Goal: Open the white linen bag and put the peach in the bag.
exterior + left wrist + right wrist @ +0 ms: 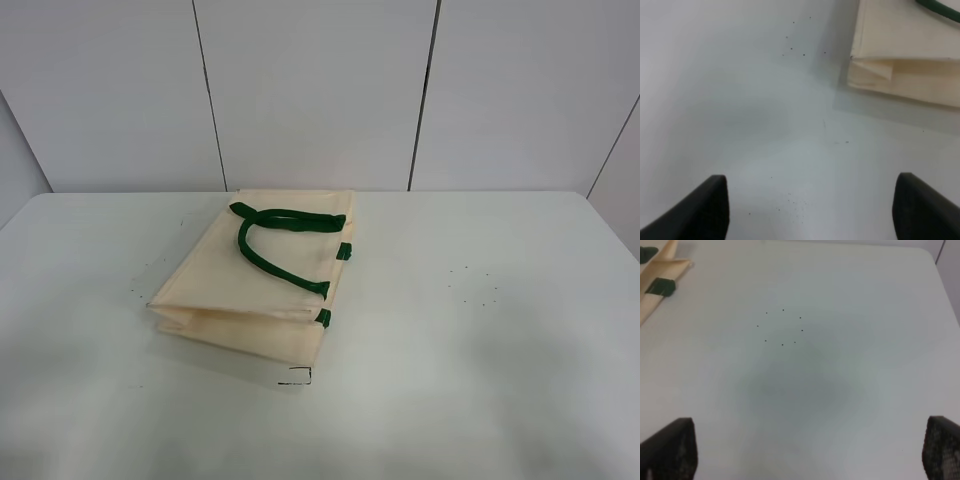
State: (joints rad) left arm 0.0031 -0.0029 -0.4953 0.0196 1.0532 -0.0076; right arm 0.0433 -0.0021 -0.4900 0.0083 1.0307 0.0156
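The white linen bag (265,275) lies folded flat on the white table (480,330), left of the middle, its dark green handles (270,240) lying on top. A corner of it shows in the left wrist view (905,60) and an edge in the right wrist view (660,285). The peach is out of view. My left gripper (810,210) is open and empty over bare table, apart from the bag's corner. My right gripper (810,450) is open and empty over bare table, apart from the bag. Neither gripper shows in the exterior high view.
A ring of small black dots (472,283) marks the table right of the bag, also in the right wrist view (782,327). More dots (797,45) lie left of the bag. A small black corner mark (300,377) sits at the bag's near edge. Grey wall panels (320,90) stand behind.
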